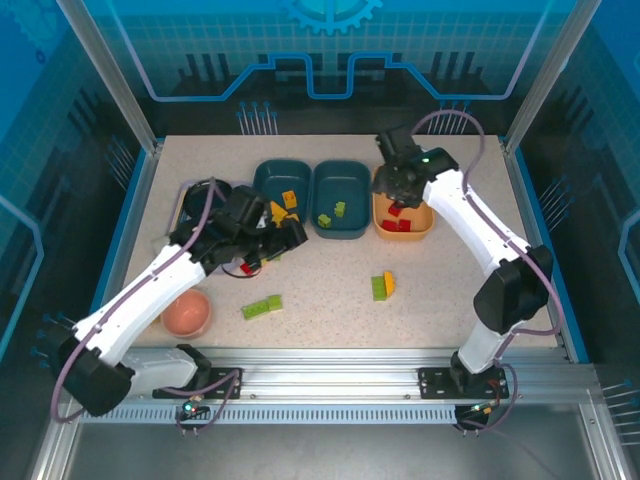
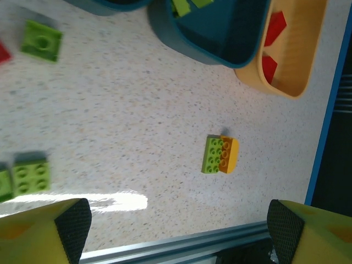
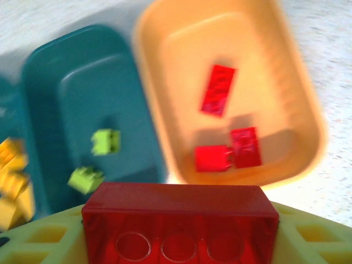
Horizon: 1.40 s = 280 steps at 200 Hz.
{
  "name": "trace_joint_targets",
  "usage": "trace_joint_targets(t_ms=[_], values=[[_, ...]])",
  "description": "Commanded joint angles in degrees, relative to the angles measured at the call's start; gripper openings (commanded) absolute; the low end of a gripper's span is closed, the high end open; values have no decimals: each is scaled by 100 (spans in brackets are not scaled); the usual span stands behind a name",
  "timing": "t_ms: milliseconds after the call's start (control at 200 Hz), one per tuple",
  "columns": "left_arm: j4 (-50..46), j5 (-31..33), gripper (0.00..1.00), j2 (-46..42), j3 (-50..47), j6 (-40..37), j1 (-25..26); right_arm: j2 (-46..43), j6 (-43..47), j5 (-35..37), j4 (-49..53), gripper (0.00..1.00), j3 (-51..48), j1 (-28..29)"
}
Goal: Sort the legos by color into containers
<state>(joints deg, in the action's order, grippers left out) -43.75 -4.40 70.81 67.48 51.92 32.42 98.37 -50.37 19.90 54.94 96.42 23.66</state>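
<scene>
Three trays sit side by side: the left teal tray (image 1: 262,175) holds yellow bricks (image 1: 285,203), the middle teal tray (image 3: 71,99) two green bricks (image 3: 105,141), and the orange tray (image 3: 297,99) three red bricks (image 3: 218,89). A long red brick (image 3: 179,214) sits clamped in the right claw (image 1: 400,185) above the orange tray. A green-and-orange pair (image 2: 220,155) lies on the tabletop (image 1: 450,290).

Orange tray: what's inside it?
Three red bricks lie inside the orange tray. A fourth red brick is gripped in the right arm's jaws.

Robotics lab test cell: speckled counter (image 1: 330,270) boxed by aluminium posts (image 1: 110,70), blue translucent panels (image 1: 400,60) with gear graphic (image 1: 330,12); left arm (image 1: 140,300), right arm (image 1: 480,225) bolted to extrusion rail (image 1: 330,365).
</scene>
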Motion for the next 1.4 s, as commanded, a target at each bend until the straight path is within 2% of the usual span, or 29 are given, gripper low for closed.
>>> trace_joint_targets(t_ms=[0,115,235,445,680,850,1075,1230,1395], values=[[537,-38,87,521,493,-184,211,259,-1272,-300,-204,54,-282,-434],[630,-117,87,1074,870,-328,370,666,-2609,-478,-239,53,-166,-824],[777,-226,87,1509,1128,-457,456,1147,-3602,-452,-115,53,103,-1029],[789,-383,87,2003,1475,-654,561,1859,-4608,-514,160,53,552,-1200],[752,-465,86,2104,1478,-717,637,2402,-5374,-552,500,55,875,-1253],[704,-513,86,2091,1443,-757,648,2692,-5478,-588,504,60,1095,-1339],[659,-643,86,2152,1424,-850,676,2896,-5214,-746,675,85,1661,-1327],[690,-791,86,2342,1525,-885,718,2705,-5116,-725,703,89,1826,-1219],[595,-912,86,2720,1817,-870,847,2195,-4646,-459,680,86,2005,-1027]])
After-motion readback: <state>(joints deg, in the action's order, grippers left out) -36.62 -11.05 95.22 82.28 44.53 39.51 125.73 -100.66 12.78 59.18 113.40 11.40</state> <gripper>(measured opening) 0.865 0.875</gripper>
